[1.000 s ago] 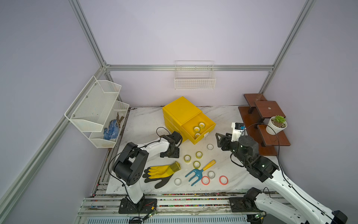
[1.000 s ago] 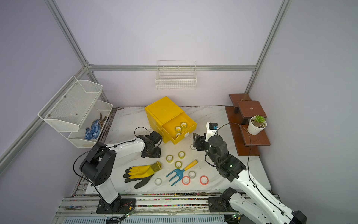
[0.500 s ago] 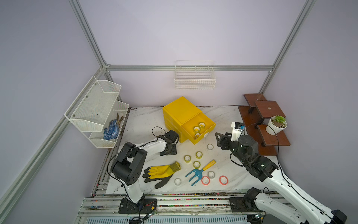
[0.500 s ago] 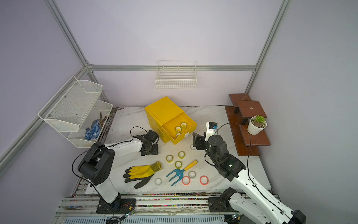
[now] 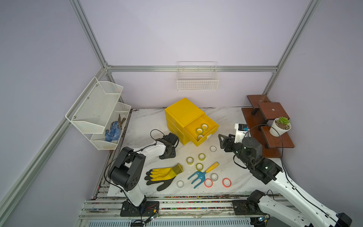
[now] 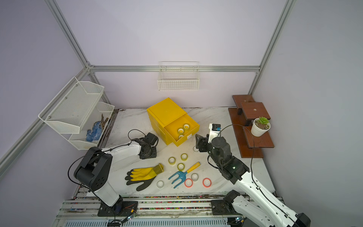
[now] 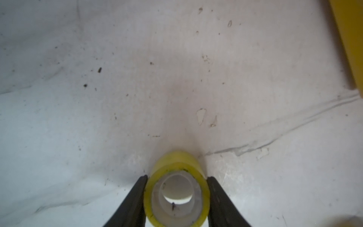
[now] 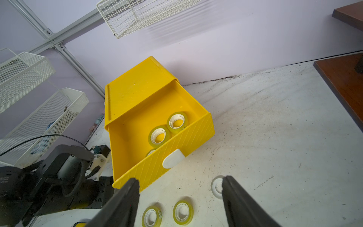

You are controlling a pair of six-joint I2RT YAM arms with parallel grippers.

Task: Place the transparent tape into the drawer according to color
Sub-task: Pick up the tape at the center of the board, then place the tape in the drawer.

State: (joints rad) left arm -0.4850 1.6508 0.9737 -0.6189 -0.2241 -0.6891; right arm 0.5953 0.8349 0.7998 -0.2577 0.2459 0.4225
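Note:
My left gripper (image 7: 176,198) is shut on a yellow-green transparent tape roll (image 7: 176,163), one black finger against each side, low over the table left of the cabinet (image 5: 183,112). In both top views the arm (image 5: 167,154) hides that roll. The top drawer (image 5: 211,125) stands pulled out with three yellow-green rolls (image 8: 159,135) inside. My right gripper (image 8: 180,182) hangs open in front of the drawer (image 5: 223,140), holding nothing. On the table lie three yellow-green rolls (image 5: 201,156), three clear ones (image 5: 213,148) and two red-orange ones (image 5: 226,182).
A yellow-and-black glove (image 5: 161,175) and a blue hand rake (image 5: 198,175) lie near the front among the rolls. A brown stepped shelf (image 5: 269,110) with a potted plant (image 5: 281,126) stands at the right. White mesh racks (image 5: 98,112) hang at the left, a wire basket (image 5: 197,78) on the back wall.
The left gripper's jaws have come together on the yellow-green roll and its wrist has shifted slightly left. The right arm has not moved.

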